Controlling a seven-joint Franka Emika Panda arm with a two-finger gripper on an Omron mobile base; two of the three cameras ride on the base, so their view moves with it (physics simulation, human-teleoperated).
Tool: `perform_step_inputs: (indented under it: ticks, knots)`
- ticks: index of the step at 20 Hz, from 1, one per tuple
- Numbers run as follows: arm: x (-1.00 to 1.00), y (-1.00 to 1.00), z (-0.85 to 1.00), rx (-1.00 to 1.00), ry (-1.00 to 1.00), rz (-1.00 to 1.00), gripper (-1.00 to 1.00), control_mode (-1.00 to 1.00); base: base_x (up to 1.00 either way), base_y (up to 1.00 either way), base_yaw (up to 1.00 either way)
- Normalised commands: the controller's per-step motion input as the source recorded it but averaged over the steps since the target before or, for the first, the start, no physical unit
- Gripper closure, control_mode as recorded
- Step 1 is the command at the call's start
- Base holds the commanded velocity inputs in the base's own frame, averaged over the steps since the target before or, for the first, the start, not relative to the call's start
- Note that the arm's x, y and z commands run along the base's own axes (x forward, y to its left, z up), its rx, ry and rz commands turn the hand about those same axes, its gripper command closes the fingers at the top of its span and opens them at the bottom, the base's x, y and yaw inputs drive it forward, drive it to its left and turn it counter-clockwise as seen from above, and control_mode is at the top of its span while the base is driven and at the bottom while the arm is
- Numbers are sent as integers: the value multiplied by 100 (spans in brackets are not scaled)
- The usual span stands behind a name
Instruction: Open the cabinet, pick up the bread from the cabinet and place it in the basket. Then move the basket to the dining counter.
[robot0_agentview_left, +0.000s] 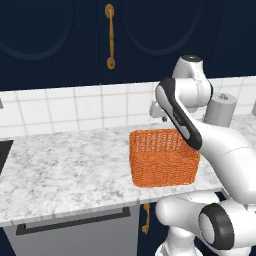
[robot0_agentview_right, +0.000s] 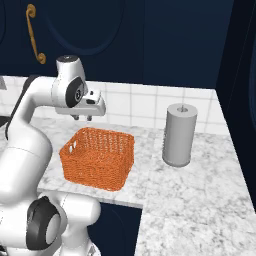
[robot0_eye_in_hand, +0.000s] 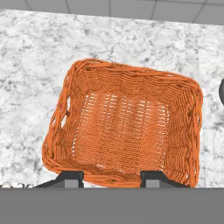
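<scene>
The orange woven basket stands empty on the marbled counter by the tiled wall. My gripper hangs a little above the basket's back part, pointing down. It is open, its two dark fingertips spread wide over the near rim with nothing held. The dark navy cabinet above the counter has its arched doors shut, a brass handle on the door edge. The bread is hidden. The dining counter is out of view.
A grey upright cylinder stands on the counter to the right of the basket. Below the counter edge is a grey drawer front with a black bar handle. A dark sink edge shows far left.
</scene>
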Motion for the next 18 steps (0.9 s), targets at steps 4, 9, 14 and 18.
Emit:
perform_step_inputs:
  ticks: [4,9,14,18]
  knots:
    - [-53,8,11,0,-10,3,-100,-100,0,0,0]
    - [-63,68,83,0,-50,5,-100,-100,0,0,0]
    - [-8,93,100,0,-64,0,-100,-100,0,0,0]
    - [3,87,98,0,-64,-2,-100,-100,0,0,0]
